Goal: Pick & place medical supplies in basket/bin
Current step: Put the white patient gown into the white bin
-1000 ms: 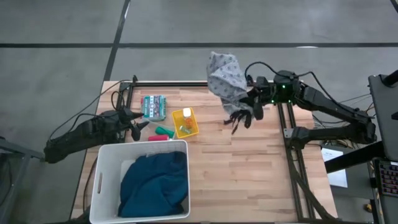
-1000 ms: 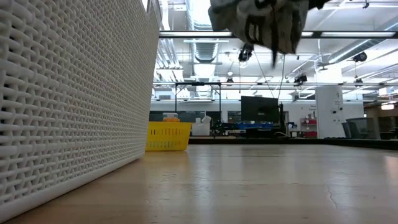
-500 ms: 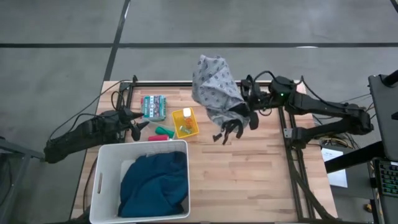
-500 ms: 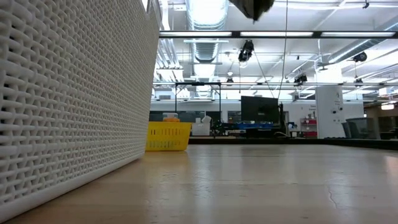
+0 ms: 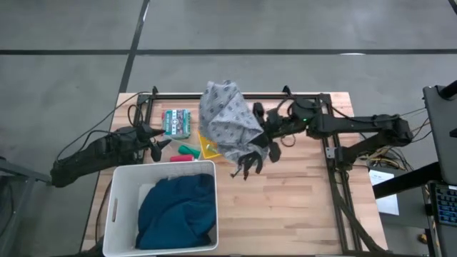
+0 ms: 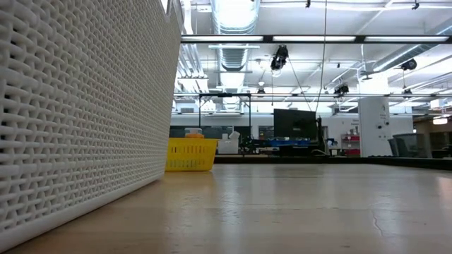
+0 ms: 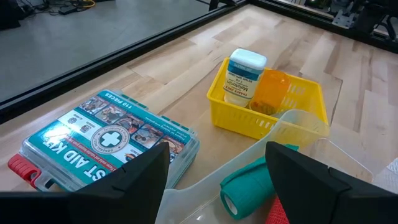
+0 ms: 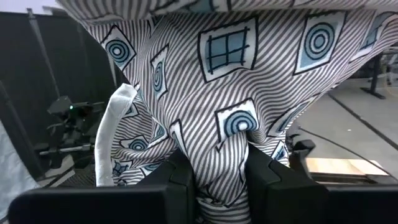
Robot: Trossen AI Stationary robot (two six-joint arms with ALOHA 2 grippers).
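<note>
Cloth was the job at hand: the right gripper had its fingers pinched on the grey patterned fabric cloth, holding it bunched and high over the small yellow plastic basket, probably to clear it toward the big white rectangular plastic tub. Left gripper waited half-spread and empty by the teal first-aid kit box.

Right arm extended toward table centre, right gripper raised, fingers pinched closed on grey patterned cloth. Left arm low at table's left edge, left gripper parted.
</note>
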